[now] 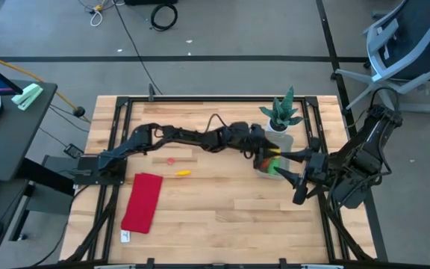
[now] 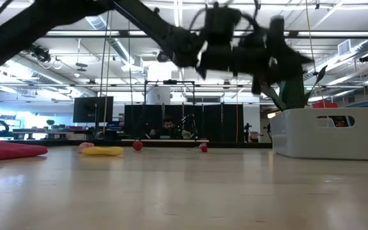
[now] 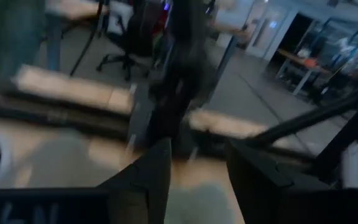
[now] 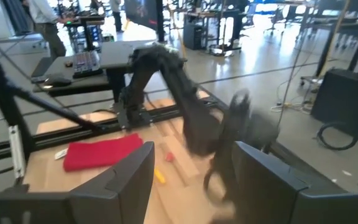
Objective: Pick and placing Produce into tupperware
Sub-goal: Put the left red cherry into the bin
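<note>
Three pieces of produce, a yellow one (image 1: pixel 183 173), a pink one (image 1: pixel 171 160) and a red cherry-like pair, lie on the table (image 1: pixel 222 217) (red cloth (image 1: pixel 142 201) nearby); left gripper (image 1: pixel 260 149), fingers parted and empty, hangs over the tupperware (image 1: pixel 273 158) holding green, orange and red items, apparently the release step; right gripper (image 1: pixel 301 176) released, waiting beside; next, fetch the yellow.

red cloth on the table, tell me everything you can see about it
The red cloth is a flat, soft-looking fabric piece folded into a long rectangle, plain red with no pattern showing. It lies slightly slanted on the wooden table near its front left. A small white tag sits at its near end. No gripper or produce touches it; the yellow piece lies apart.
</note>
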Motion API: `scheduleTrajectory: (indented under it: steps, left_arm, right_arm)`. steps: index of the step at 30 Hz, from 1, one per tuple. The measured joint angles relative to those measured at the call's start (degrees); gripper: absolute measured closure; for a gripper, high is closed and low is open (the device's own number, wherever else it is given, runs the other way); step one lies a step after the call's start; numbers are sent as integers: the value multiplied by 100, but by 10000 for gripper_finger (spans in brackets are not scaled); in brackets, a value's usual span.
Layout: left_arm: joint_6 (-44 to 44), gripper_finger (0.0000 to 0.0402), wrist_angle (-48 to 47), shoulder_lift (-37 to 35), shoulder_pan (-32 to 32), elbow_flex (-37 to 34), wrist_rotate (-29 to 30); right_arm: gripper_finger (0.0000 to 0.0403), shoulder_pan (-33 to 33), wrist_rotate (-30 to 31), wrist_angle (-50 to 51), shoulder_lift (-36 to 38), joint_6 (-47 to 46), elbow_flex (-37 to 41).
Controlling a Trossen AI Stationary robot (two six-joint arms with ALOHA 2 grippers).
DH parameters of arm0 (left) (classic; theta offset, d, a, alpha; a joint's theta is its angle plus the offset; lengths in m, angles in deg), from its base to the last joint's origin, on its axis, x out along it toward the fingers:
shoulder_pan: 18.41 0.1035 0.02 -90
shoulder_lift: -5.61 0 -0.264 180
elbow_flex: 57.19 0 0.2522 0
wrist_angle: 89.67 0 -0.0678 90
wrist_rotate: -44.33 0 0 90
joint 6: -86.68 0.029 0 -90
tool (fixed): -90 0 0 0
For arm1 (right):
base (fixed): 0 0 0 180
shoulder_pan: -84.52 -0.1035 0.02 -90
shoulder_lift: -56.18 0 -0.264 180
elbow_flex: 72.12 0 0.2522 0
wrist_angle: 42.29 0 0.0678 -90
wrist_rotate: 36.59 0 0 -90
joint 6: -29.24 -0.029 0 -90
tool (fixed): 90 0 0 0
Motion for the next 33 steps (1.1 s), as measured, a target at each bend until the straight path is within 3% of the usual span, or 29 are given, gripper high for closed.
scheduleTrajectory:
  steps: [5, 10, 15, 17, 19, 22, 26, 33]
  left_arm:
    - [127, 254, -1209, -753, 288, 1, -61]
    - [1292, 277, -3948, -1690, 575, 3, -178]
    - [2041, 281, -6460, -2143, 740, 3, -120]
    - [2154, 276, -7324, -2183, 767, 3, 45]
    - [2160, 272, -7970, -2180, 789, -20, 595]
    - [1543, 270, -7980, -2119, 813, -362, 1341]
    - [1226, 280, -7732, -2100, 898, -1029, 1203]
    - [1322, 305, -8479, -2103, 953, -1697, 1286]
  right_arm:
    - [179, 1, -182, 37, 0, -162, 0]
    - [178, 0, -511, 116, 0, -395, 0]
    - [178, 0, -575, 369, -4, -763, 46]
    - [178, 2, -577, 383, -4, -862, 131]
    - [178, 0, -584, 389, -7, -1016, 248]
    - [178, 17, -506, 383, -7, -1365, 466]
    - [178, 72, -482, 374, -17, -2067, 833]
    - [178, 70, -530, 365, -17, -2898, 1597]
